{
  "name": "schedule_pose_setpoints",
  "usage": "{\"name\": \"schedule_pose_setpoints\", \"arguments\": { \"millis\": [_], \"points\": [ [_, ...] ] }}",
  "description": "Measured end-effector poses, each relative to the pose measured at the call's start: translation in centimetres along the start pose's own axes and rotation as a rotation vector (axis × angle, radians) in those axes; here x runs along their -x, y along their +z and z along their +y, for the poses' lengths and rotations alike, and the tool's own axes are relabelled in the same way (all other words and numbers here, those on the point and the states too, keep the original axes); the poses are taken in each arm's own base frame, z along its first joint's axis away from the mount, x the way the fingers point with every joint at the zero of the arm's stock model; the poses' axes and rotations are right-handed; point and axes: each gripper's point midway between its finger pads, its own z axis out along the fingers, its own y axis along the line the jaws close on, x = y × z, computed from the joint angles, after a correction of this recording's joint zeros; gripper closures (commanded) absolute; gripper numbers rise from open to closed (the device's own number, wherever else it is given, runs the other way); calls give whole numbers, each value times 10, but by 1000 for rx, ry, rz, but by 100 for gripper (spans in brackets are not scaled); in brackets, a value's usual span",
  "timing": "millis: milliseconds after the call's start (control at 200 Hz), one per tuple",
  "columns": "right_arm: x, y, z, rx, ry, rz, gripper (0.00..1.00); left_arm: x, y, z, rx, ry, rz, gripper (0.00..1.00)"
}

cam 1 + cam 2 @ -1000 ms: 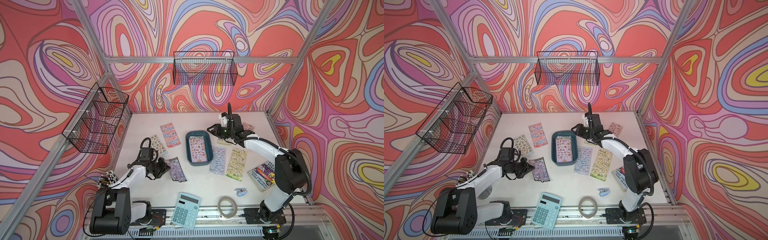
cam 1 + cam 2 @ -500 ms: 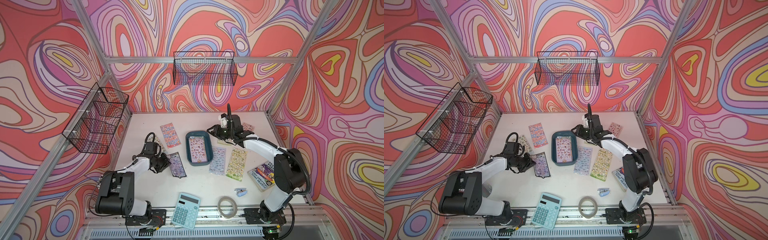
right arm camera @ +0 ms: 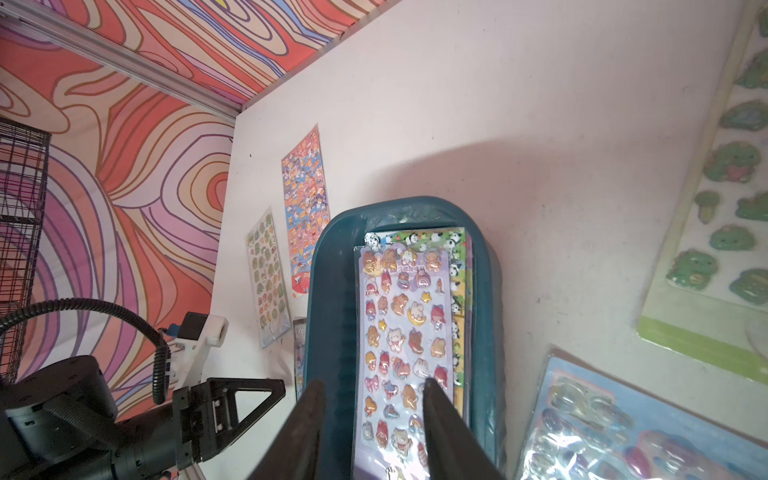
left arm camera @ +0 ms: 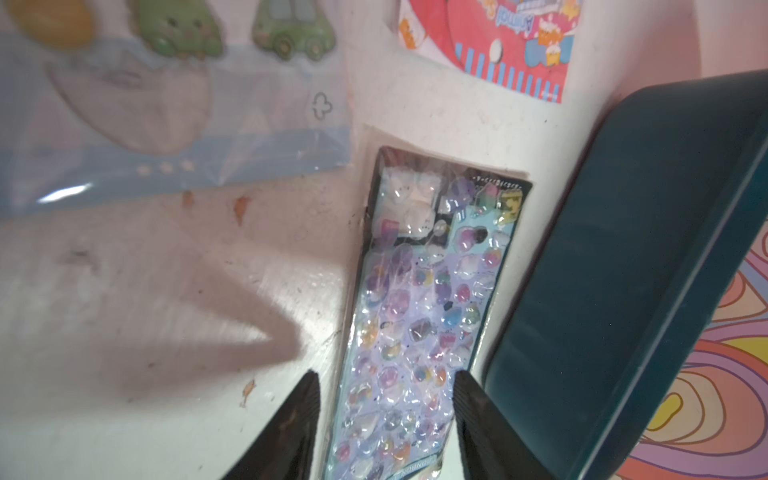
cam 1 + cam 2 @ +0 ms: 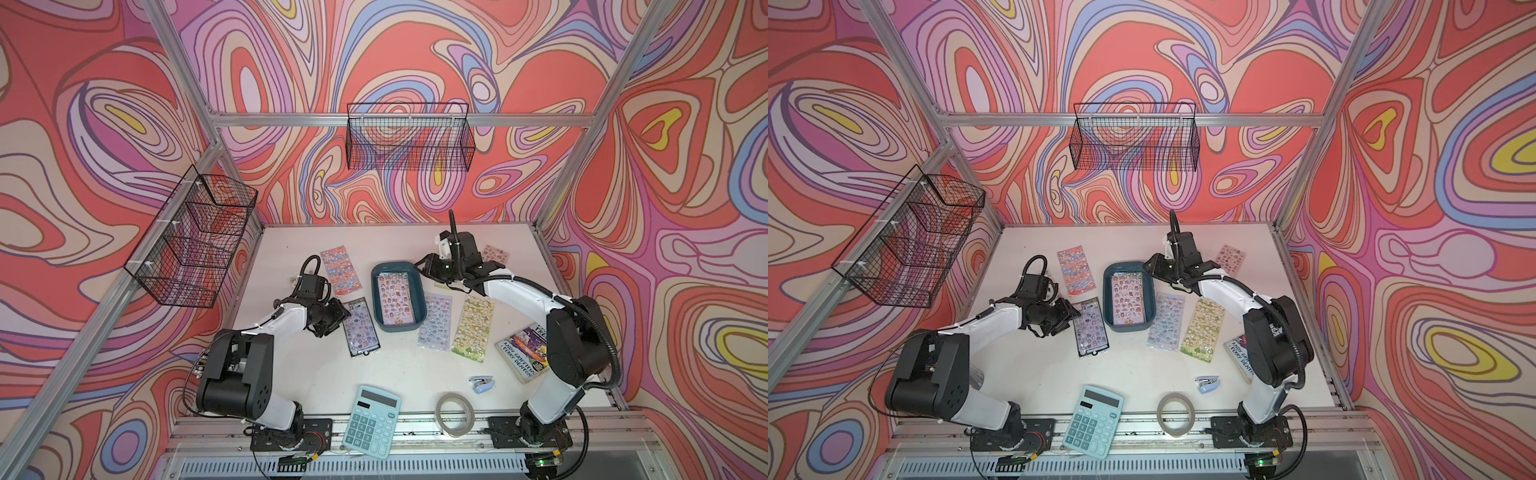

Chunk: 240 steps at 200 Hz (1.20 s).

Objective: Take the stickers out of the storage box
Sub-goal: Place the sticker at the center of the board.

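The storage box (image 5: pixel 399 329) (image 5: pixel 1129 328) (image 4: pixel 623 270) (image 3: pixel 332 291) is a teal tray in the middle of the table, and a stack of stickers (image 5: pixel 395 297) (image 5: pixel 1128 297) (image 3: pixel 403 324) lies in it, a purple sheet on top. My right gripper (image 5: pixel 422 266) (image 3: pixel 372 384) hovers open over the box's far end, one finger above the wall and one above the top sheet. My left gripper (image 5: pixel 338 316) (image 5: pixel 1069 318) (image 4: pixel 383 378) is open at the far end of a black-bordered sheet (image 5: pixel 360 326) (image 4: pixel 424 299) lying flat left of the box.
More sticker sheets lie on the table: a red one (image 5: pixel 340 270), a purple one (image 5: pixel 435 321), a yellow-green one (image 5: pixel 473 328) and a pink one (image 5: pixel 494 254). Near the front are a calculator (image 5: pixel 372 419), tape roll (image 5: pixel 455 413), stapler (image 5: pixel 482 382) and book (image 5: pixel 525 349). Wire baskets (image 5: pixel 409 141) hang on the walls.
My left gripper carried the black-bordered sheet closer to the box and opened, leaving it flat on the table. The right arm has moved down a little.
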Motion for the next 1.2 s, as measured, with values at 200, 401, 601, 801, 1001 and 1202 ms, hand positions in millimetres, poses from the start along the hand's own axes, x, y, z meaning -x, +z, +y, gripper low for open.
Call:
{"name": "schedule_pose_setpoints", "arguments": {
  "millis": [200, 401, 601, 801, 1001, 1202],
  "points": [
    [-6, 26, 16, -104, -132, 31, 58, 10, -32, -1, 59, 30, -95, 12],
    [-43, 52, 29, -212, -274, 116, 57, 19, -72, -36, 28, 130, -219, 17],
    [-63, 62, -1, -332, -297, 181, 43, 10, -76, -60, -6, 198, -227, 32],
    [-65, 60, -13, -385, -302, 183, 43, -4, -50, -72, 8, 236, -160, 33],
    [-70, 62, -21, -421, -312, 187, 43, -12, -31, -99, -2, 286, -127, 53],
    [-82, 70, -28, -438, -318, 215, 43, -14, -21, -110, -6, 307, -115, 53]
  ]
}}
